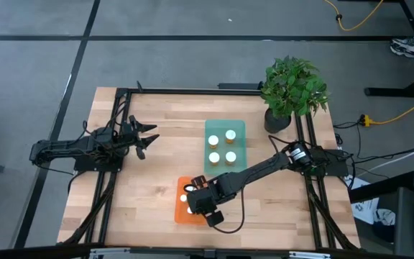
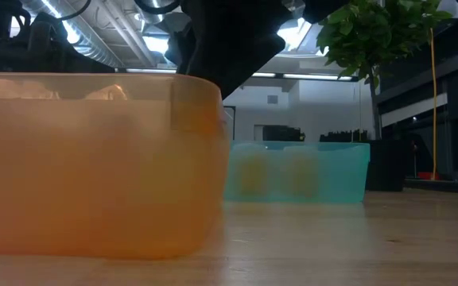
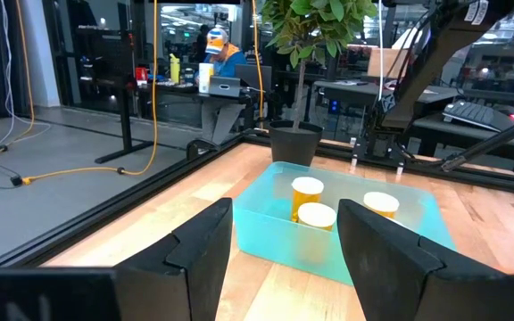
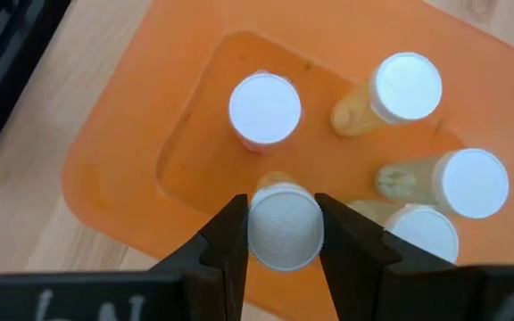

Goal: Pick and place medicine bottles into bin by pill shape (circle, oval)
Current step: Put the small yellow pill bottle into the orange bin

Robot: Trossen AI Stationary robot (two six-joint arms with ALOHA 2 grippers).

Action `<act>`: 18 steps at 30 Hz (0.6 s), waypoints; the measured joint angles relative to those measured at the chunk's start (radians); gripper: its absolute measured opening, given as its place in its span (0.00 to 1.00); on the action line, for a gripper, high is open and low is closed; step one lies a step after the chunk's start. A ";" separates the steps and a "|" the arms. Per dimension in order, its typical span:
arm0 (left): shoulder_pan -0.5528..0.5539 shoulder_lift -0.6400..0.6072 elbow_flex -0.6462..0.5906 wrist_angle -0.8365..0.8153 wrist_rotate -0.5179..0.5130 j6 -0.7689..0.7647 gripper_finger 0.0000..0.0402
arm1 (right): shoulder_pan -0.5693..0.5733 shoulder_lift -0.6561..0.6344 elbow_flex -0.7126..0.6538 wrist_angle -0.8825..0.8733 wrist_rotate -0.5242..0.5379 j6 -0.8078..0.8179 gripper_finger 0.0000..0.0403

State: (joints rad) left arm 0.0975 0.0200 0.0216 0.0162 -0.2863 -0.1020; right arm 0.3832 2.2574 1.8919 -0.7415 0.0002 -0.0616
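An orange tray point(image 1: 181, 210) near the table's front holds several white-capped medicine bottles, seen in the right wrist view, such as one point(image 4: 264, 109). My right gripper point(image 4: 284, 245) is above this tray, shut on another small bottle point(image 4: 284, 227). A teal tray point(image 1: 225, 126) at mid-table holds several bottles point(image 3: 308, 194) standing upright on its floor. My left gripper point(image 3: 284, 250) is open and empty over the table's left part point(image 1: 146, 137), pointing toward the teal tray. My right gripper pinches the white cap point(image 4: 284, 234) of the small bottle between its two fingers point(image 4: 230, 241), one on each side of the cap. The fingers come from above, pointing down into the orange tray. The bottle is upright; whether its base is on the tray floor, I cannot tell.
A potted plant point(image 1: 293, 90) stands at the table's far right corner. In the low view the orange tray's wall point(image 2: 94, 159) is close and the teal tray point(image 2: 293, 171) is behind it. Bare wood lies between the trays and the left arm.
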 joint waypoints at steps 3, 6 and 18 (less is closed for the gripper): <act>0.000 0.000 0.000 0.000 0.000 0.000 0.49 | 0.000 0.002 0.000 0.001 0.000 0.001 0.29; 0.000 0.000 0.000 0.000 0.000 0.000 0.49 | 0.000 0.002 0.000 0.001 0.000 0.003 0.29; 0.000 0.000 0.000 0.000 0.000 0.000 0.49 | 0.000 0.002 0.000 0.007 0.005 -0.002 0.33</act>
State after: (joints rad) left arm 0.0975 0.0204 0.0216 0.0162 -0.2863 -0.1020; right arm 0.3832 2.2593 1.8919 -0.7349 0.0055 -0.0638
